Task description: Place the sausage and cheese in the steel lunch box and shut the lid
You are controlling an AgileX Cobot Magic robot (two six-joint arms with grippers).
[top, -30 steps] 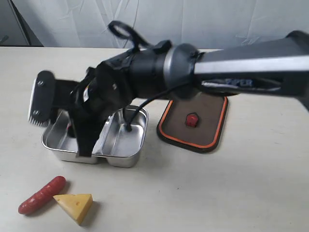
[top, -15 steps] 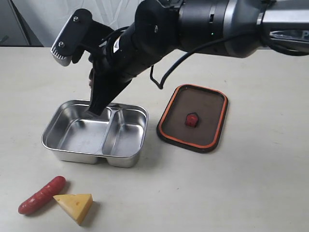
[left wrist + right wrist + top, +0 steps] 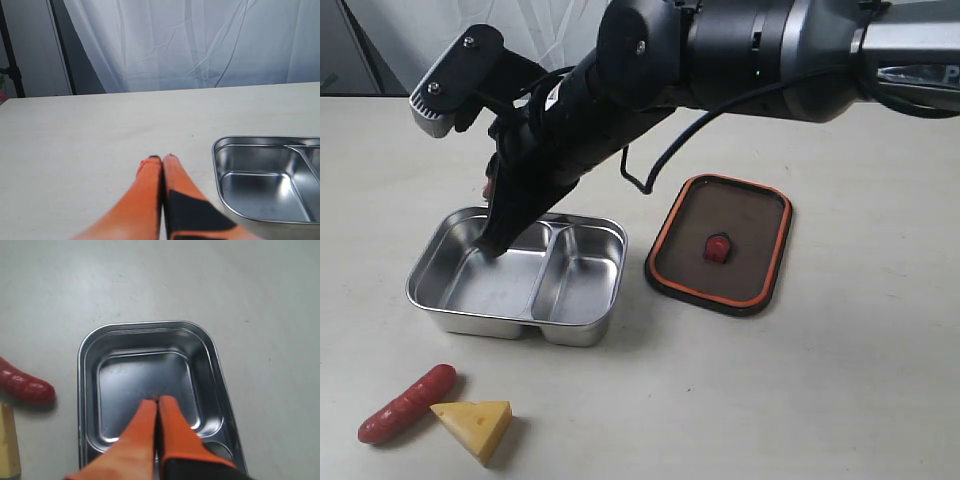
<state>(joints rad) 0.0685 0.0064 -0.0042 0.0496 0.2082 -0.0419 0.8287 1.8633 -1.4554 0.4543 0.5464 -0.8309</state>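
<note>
Fingers, right [image 3: 168, 416]: pressed together, nothing between them. In the exterior view the right fingers [image 3: 500, 225] point down over the larger compartment of the steel lunch box [image 3: 510, 325]; contact with its floor cannot be told.
Left fingers [image 3: 150, 176]: also pressed together, empty, above bare counter [image 3: 840, 380] beside a corner of the box [image 3: 226, 161].

Surroundings: the right arm reaches across from the right, above the box, hiding part of its rear rim. White curtain behind the counter.

Lid [image 3: 750, 215]: flat on the counter right of the box, near but apart, orange-red knob [image 3: 717, 247] up.

Sausage [image 3: 407, 403] and cheese [image 3: 475, 425]: on the counter in front of the box, close together, well apart from both pairs of fingers. Both compartments empty. Right wrist view: sausage end [image 3: 25, 385] and cheese edge [image 3: 9, 440] lie outside the box wall [image 3: 90, 390].
</note>
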